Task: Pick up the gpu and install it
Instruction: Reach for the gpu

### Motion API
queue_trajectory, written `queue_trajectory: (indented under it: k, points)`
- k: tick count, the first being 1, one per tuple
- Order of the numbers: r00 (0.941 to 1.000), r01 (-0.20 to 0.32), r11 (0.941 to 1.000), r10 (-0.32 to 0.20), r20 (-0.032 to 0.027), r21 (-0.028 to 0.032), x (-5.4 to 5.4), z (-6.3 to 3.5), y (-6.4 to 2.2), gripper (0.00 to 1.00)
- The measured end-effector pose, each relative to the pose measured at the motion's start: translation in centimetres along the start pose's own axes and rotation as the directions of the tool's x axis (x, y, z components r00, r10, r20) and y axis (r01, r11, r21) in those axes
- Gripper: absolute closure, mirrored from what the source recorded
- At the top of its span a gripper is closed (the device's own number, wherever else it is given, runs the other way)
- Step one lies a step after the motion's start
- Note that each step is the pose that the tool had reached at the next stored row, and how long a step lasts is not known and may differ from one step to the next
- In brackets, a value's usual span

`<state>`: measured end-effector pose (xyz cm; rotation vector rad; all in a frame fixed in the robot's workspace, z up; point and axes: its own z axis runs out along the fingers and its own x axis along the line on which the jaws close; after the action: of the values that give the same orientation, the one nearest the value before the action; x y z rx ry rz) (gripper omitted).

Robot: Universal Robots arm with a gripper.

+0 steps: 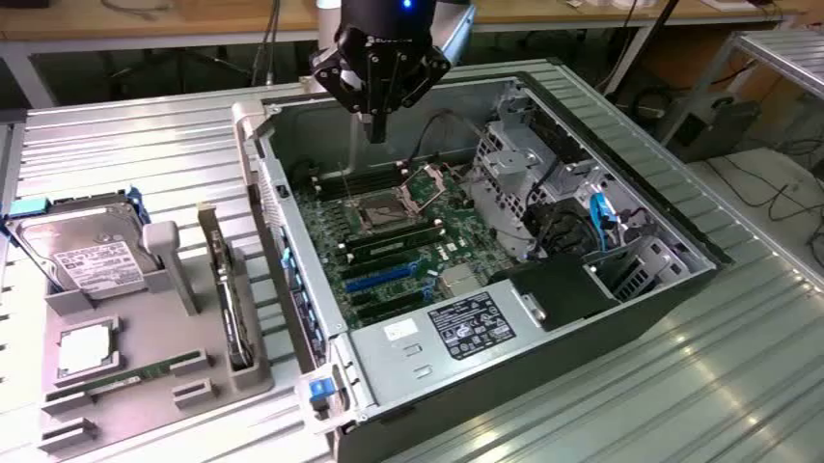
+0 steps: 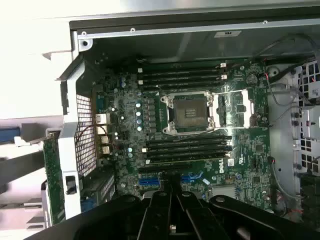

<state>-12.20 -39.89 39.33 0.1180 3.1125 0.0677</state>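
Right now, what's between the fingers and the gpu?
In the exterior view, the computer case's metal wall stands between the fingers and the gpu.

- Motherboard (image 2: pixel 200 150), wrist view: white brand lettering (image 2: pixel 223 167) printed on the green board beside the bank of black memory slots reads "DELL".
- Power supply label (image 1: pixel 472 325), exterior view: black label with white print and marks, too small to read.
- Hard drive label (image 1: pixel 93 264), exterior view: white label with dark print and a barcode-like strip, not legible.
- Small white sticker (image 2: pixel 227 33) on the case wall, wrist view: print cannot be made out.
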Motion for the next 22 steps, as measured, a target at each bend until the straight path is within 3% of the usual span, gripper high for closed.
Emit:
queue_trajectory:
  k: [11, 17, 19, 22]
  points:
    - [1.0000, 0.000, 1.0000, 0.000, -0.0001, 0.0002, 0.3, -0.03, -0.19, 0.89]
    - [1.0000, 0.000, 1.0000, 0.000, 0.0001, -0.0001, 2.6, -0.11, -1.91, 0.89]
    - [1.0000, 0.000, 1.0000, 0.000, -0.0001, 0.0001, 4.1, -0.15, -2.66, 0.89]
    - [1.0000, 0.000, 1.0000, 0.000, -0.0001, 0.0001, 5.6, -0.16, -3.16, 0.89]
